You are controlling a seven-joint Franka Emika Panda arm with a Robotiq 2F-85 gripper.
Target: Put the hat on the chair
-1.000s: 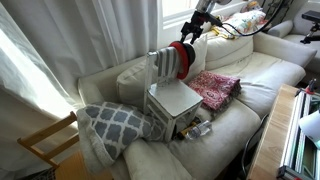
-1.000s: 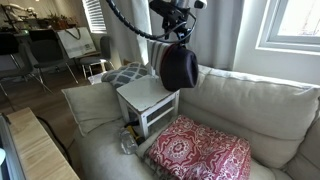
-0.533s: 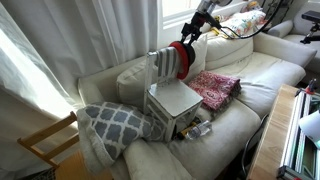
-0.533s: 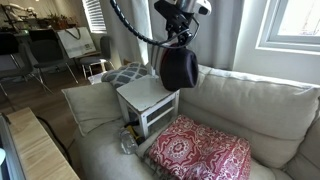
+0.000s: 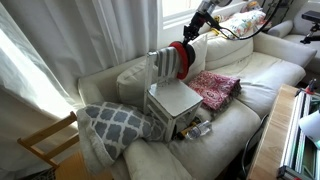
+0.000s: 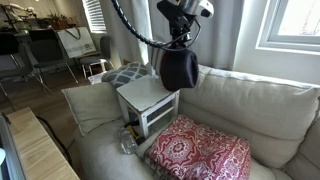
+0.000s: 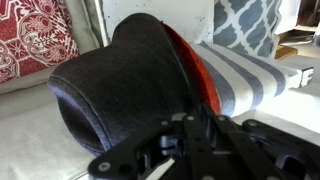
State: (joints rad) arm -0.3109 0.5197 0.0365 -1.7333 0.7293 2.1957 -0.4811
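Gripper (image 6: 180, 40) is clamped on the rim of the hat (image 6: 179, 68). The hat hangs with its brim near vertical, low over the rear of the chair (image 6: 148, 97) seat, against the slatted back. Contact with the seat cannot be told. The chair stands on the sofa (image 6: 245, 100), with a red patterned cushion (image 6: 200, 150) beside it. In the wrist view the black crown fills the left and middle of the frame, edged in red.
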